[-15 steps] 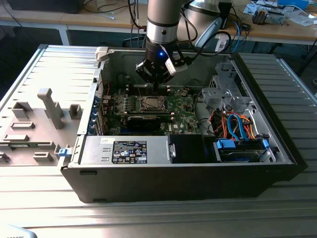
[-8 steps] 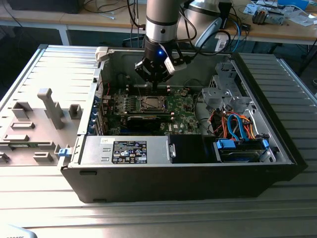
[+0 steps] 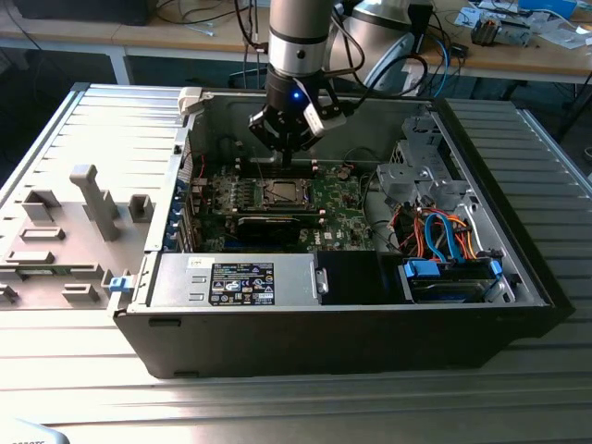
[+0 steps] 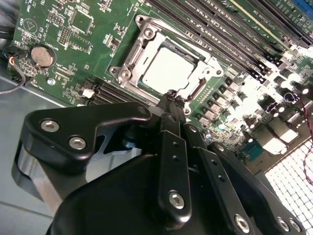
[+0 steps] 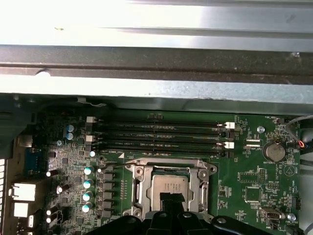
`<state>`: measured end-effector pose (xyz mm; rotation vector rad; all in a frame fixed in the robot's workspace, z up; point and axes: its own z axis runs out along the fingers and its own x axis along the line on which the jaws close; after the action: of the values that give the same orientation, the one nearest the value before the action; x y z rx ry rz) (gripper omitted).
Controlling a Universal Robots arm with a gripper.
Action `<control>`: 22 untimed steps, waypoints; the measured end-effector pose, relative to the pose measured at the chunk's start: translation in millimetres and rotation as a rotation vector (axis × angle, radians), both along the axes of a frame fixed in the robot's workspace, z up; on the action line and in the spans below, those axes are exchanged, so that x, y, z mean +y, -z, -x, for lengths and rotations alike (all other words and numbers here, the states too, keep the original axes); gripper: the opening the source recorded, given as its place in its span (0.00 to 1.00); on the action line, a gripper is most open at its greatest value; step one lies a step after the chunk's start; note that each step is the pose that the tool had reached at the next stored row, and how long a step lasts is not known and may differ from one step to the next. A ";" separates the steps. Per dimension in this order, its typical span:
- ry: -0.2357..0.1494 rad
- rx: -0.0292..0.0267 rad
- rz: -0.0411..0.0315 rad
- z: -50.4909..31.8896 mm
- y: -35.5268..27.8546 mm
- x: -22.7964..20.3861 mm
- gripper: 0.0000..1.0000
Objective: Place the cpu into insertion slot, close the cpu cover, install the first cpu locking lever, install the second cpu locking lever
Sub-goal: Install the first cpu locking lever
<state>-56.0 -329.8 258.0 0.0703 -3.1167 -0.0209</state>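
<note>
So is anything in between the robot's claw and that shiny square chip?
Nothing visible. The chip already sits in its socket with the metal frame around it, and the claw is right at the socket's edge, with no cable or part between them.

1. A ribbed metal table (image 3: 83,370) fills the foreground of the exterior view.
2. At 12 o'clock, a wooden workbench (image 3: 185,42) runs along the back, strewn with cables (image 3: 199,14).
3. At 9 o'clock, grey fixture blocks (image 3: 92,199) stand.

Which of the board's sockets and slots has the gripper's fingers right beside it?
The insertion slot: square, metal-rimmed, with the cpu seated in it. The gripper has its fingers at its edge; the long black memory slots lie further off.
</note>
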 end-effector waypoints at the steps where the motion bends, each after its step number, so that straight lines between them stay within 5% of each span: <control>1: 0.000 -0.0002 -0.0001 0.4 -0.6 0.0 0.11; 9: 0.000 -0.0042 -0.0001 11.2 -1.9 0.0 0.11; 19: 0.000 -0.0184 -0.0004 42.8 -5.4 0.0 0.11; 22: 0.000 -0.0256 -0.0015 60.2 -6.5 0.0 0.11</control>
<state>-116.2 -329.7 264.4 0.0713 -3.1423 -0.0225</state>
